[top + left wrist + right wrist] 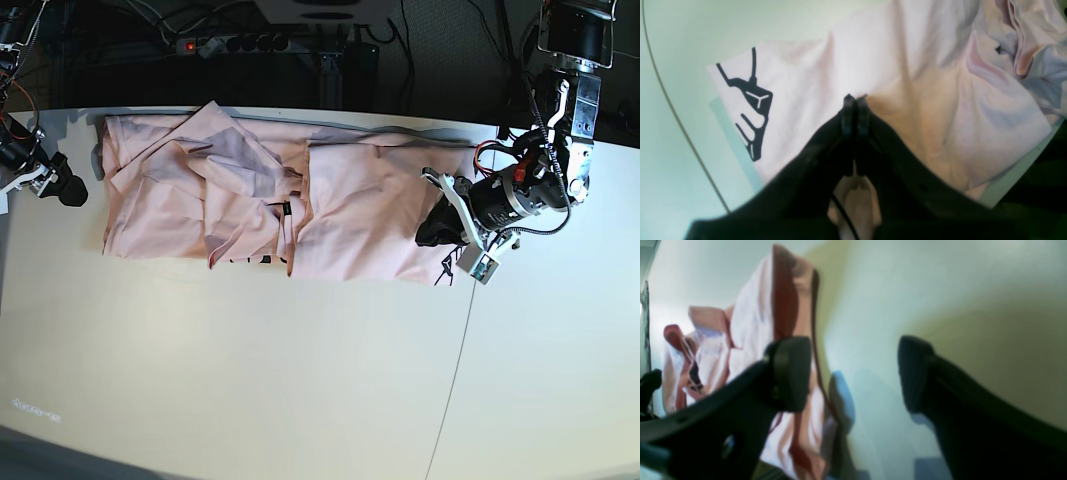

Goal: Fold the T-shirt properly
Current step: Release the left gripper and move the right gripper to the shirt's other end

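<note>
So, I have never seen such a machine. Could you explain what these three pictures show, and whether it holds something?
It is a robot with two arms at a white table. One picture looks down from above; the other two come from cameras on the wrists. A pink T-shirt lies crumpled along the table's far edge. The left gripper is shut and sits over the cloth at one end; whether it pinches fabric I cannot tell. The right gripper is open, holds nothing, and is beside the shirt's other end.

Your left gripper (855, 97) has black ribbed fingers; your right gripper (853, 373) has matte black, rounded pads. Silver brackets, looping black cables.
</note>
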Tool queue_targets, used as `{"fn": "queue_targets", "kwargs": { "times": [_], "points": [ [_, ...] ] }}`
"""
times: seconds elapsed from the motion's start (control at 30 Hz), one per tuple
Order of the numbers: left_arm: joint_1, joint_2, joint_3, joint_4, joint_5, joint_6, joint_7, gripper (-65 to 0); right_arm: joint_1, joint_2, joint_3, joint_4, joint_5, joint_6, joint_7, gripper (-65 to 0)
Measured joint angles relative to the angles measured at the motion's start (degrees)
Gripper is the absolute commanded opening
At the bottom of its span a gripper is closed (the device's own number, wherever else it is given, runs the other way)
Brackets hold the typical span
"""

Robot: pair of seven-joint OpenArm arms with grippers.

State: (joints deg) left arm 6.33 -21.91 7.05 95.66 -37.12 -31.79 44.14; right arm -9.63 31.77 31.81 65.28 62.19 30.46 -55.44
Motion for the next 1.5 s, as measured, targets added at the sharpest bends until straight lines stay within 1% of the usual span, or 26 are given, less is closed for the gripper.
{"fn": "queue_targets", "kwargs": {
  "times": [0.2, 0.43, 0.5, 0.9, 1.13, 1.37, 1.4, 1.43, 1.47, 1.5],
  "points": [
    [0.0, 0.0, 0.0, 0.0, 0.0, 0.0, 0.0, -65.0, 0.2, 0.3, -4.0, 0.3, 1.8, 0.0, -4.2, -23.0],
    [0.0, 0.0, 0.0, 0.0, 0.0, 0.0, 0.0, -65.0, 0.5, 0.5, -9.6, 0.9, 3.2, 0.0, -4.8, -23.0],
    [0.0, 0.0, 0.0, 0.0, 0.0, 0.0, 0.0, -65.0, 0.5, 0.4, -10.2, 0.9, 3.7, -0.1, -4.7, -23.0],
    [0.0, 0.0, 0.0, 0.0, 0.0, 0.0, 0.1, -65.0, 0.6, -4.2, -10.6, 1.1, 4.2, -0.1, -4.3, -23.1],
    [0.0, 0.0, 0.0, 0.0, 0.0, 0.0, 0.4, -65.0, 0.9, -4.3, -15.2, 1.3, 4.9, -0.1, -3.1, -23.1],
    [0.0, 0.0, 0.0, 0.0, 0.0, 0.0, 0.9, -65.0, 1.1, -6.2, -16.3, 1.5, 5.2, 0.1, -2.7, -23.6],
    [0.0, 0.0, 0.0, 0.0, 0.0, 0.0, 0.9, -65.0, 1.1, -6.2, -16.4, 1.5, 5.2, 0.1, -2.7, -25.1],
    [0.0, -0.1, 0.0, 0.0, 0.0, 0.0, 0.9, -65.0, 1.1, -6.2, -16.4, 1.5, 4.9, 0.1, -2.6, -28.6],
    [0.0, -0.2, 0.0, 0.0, 0.0, 0.0, 0.9, -65.0, 1.1, -6.2, -16.4, 1.5, 4.2, 0.2, -2.4, -34.0],
    [0.0, -0.4, 0.0, 0.0, 0.0, 0.0, 0.9, -65.0, 1.1, -6.2, -16.5, 1.5, 3.2, 0.2, -2.2, -40.9]
  ]
}}
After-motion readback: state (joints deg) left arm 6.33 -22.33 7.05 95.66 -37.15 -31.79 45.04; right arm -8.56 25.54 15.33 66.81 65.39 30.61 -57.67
